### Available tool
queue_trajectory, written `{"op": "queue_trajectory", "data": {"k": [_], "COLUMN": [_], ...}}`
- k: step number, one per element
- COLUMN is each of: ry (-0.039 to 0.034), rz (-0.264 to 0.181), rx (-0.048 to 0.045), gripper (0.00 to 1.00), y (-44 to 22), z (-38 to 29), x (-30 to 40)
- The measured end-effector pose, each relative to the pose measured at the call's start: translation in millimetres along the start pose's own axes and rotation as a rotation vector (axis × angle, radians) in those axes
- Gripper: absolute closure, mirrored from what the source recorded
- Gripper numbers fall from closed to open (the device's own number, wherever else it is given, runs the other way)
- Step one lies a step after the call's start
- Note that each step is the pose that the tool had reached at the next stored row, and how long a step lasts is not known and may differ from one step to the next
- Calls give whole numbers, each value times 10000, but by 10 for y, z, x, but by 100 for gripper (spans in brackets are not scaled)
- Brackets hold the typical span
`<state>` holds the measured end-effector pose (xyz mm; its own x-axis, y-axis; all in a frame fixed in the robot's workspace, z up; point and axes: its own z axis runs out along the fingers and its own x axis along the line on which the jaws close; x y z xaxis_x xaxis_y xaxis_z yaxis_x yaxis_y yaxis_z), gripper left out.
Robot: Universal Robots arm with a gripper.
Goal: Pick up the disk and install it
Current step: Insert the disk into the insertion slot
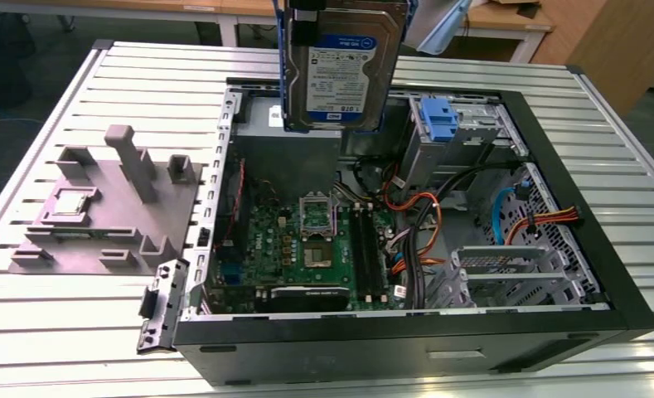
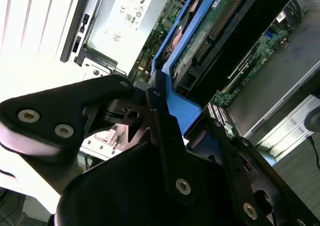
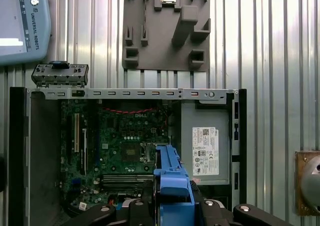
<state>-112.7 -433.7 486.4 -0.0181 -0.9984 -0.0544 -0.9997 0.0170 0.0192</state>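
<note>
The disk (image 1: 343, 66), a silver-grey drive with a white-and-blue label in a bright blue carrier, hangs upright above the far side of the open computer case (image 1: 592, 274) in the exterior view. In both wrist views my gripper (image 3: 172, 208) is shut on the disk's blue carrier (image 3: 171, 178), its black fingers (image 2: 165, 131) pressing on the carrier's edge (image 2: 187, 111). The disk sits over the case interior, between the motherboard (image 3: 125, 146) and the power-supply box (image 3: 205, 151). It touches nothing in the case.
A drive cage with a blue latch (image 1: 443, 124) stands at the case's far right in the exterior view. Orange and blue cables (image 1: 426, 220) run beside it. A grey fixture plate (image 1: 94, 215) lies on the slatted table (image 1: 61, 332) at the exterior view's left. A teach pendant (image 3: 20, 21) lies nearby.
</note>
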Motion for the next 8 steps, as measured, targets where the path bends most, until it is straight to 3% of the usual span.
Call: {"op": "queue_trajectory", "data": {"k": [8], "ry": [-1], "rz": [0], "rx": [1], "gripper": [63], "y": [0], "z": [0], "x": [15]}}
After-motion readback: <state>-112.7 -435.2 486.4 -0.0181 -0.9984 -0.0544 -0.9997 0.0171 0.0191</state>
